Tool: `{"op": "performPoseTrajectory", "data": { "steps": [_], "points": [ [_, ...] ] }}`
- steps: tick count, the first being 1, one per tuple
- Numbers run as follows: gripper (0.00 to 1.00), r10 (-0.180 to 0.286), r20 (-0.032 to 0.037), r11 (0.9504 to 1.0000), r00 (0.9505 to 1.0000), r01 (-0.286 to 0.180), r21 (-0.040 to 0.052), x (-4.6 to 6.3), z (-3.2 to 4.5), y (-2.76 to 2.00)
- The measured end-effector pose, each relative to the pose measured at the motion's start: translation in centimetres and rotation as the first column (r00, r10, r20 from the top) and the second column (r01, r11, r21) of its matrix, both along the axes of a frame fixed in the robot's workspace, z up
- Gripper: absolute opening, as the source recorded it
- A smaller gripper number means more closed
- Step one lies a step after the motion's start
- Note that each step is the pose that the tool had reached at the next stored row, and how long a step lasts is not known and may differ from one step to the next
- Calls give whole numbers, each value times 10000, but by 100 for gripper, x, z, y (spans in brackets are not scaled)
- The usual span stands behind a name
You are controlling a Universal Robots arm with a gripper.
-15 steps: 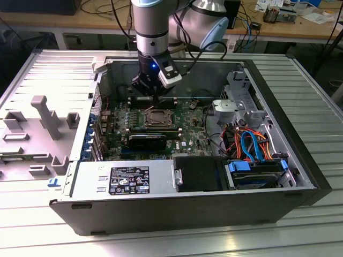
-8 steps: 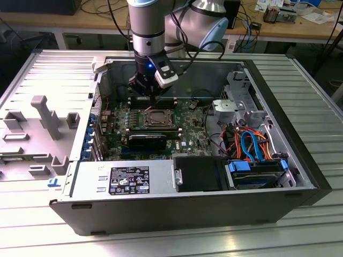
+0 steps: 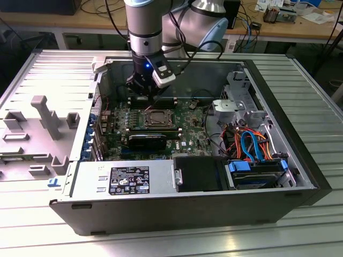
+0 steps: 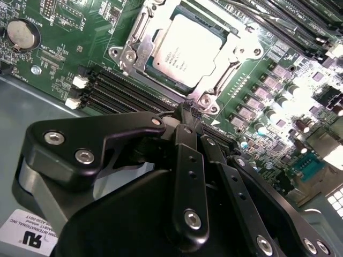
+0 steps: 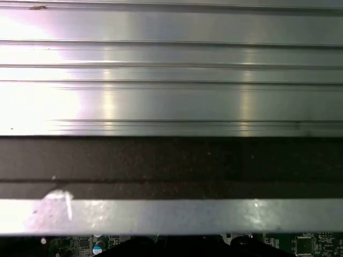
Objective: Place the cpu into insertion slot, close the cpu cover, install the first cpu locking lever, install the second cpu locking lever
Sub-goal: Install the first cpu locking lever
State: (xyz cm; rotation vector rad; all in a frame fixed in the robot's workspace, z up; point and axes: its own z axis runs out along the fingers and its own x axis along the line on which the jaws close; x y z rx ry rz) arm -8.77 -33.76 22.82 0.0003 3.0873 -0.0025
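Cpu (image 4: 187,49) sits flat in the insertion slot (image 4: 140,33) on the green motherboard (image 4: 69,53), its dull silver top facing up. In the second wrist view I see the cpu cover (image 4: 231,52) lying down around the chip, its silver frame bordering the chip's edges and its corners held by screws. I cannot tell from either view whether the locking levers are latched. My tool (image 4: 188,110) hangs just off one corner of the socket frame, beside the black memory slots (image 4: 120,91); its two dark fingers come together at the tip with nothing visible between them, so I read it as closed and empty. In the exterior view the tool (image 3: 148,98) stands over the far edge of the socket (image 3: 154,119), inside the open computer case (image 3: 177,206), with the arm coming straight down from above. A round coin battery (image 4: 23,33) sits on the board well apart from the socket. Toward the exterior view's right the case holds a drive cage (image 3: 242,96) and a bundle of orange and blue cables (image 3: 249,144); a power supply (image 3: 123,179) lies along the near wall. The case rests on a ribbed metal tabletop (image 3: 316,107). In the first wrist view I see the ribbed metal surface (image 5: 171,69) and the dark case wall (image 5: 171,166) close up.
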Motion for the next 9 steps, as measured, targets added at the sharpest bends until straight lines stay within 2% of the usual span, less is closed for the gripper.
{"op": "performPoseTrajectory", "data": {
  "steps": [2,5,9],
  "points": [
    [11,4,-1,10000,10000,-4,-1,3,0,20],
    [11,3,0,10000,10000,-3,0,31,0,21],
    [11,-1,-1,10000,10000,1,-2,120,-4,28]
  ]
}}
